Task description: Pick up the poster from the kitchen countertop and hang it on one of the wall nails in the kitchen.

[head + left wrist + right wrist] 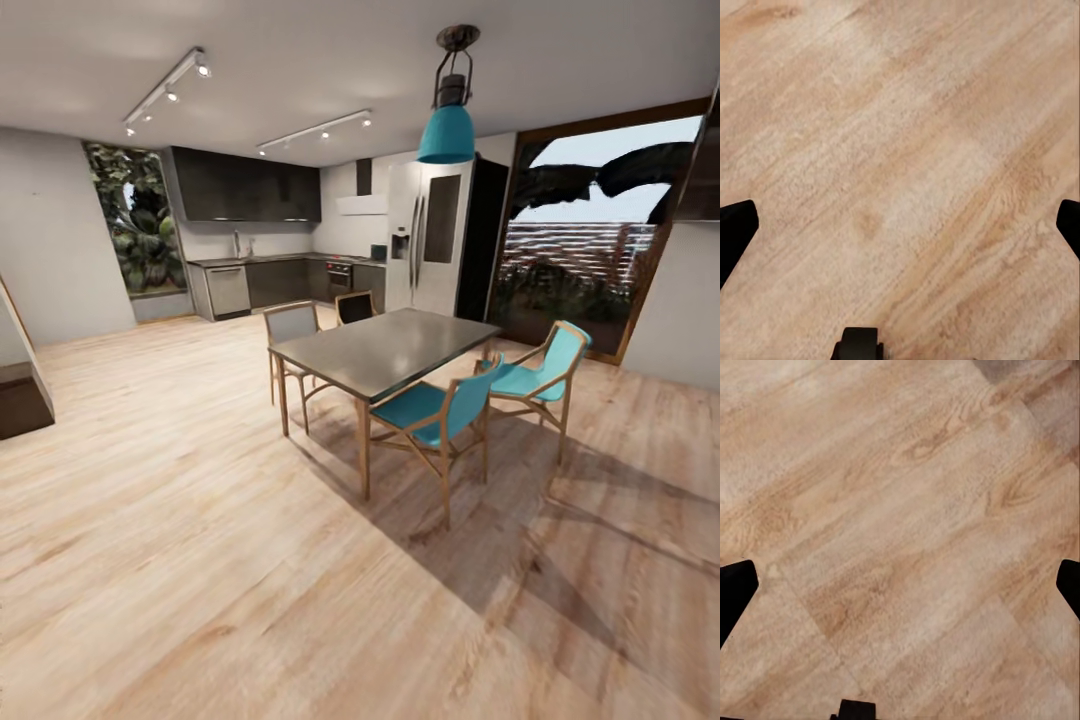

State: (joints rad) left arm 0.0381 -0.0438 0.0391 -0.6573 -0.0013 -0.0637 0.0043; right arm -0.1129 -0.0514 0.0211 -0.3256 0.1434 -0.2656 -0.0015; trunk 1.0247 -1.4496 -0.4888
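— Jaws on the left: spread wide, gripping nothing, dark fingertips [736, 229] far apart over the wooden floor [900, 150].
— And on the right?
— Jaws released the same way, nothing between them, fingertips [735, 589] apart above the same planks.
— Biggest things around the dining table [390, 350]?
— Pale wooden floor on every side of it. Beyond it to the right, a tall window [590, 230] with dark foliage outside. Straight behind it, a steel fridge [440, 235].
— Where is the kitchen tabletop [262, 260]?
— Well beyond the dining table, to the back left, running grey along the far wall under dark upper cabinets [245, 185]. Too far off to pick out the poster or anything else lying on it.
— Smaller things?
— Two teal chairs [435, 415] pulled up at the dining table's near right side, two darker chairs [292, 325] at its far side. Above it, a teal pendant lamp [447, 130].
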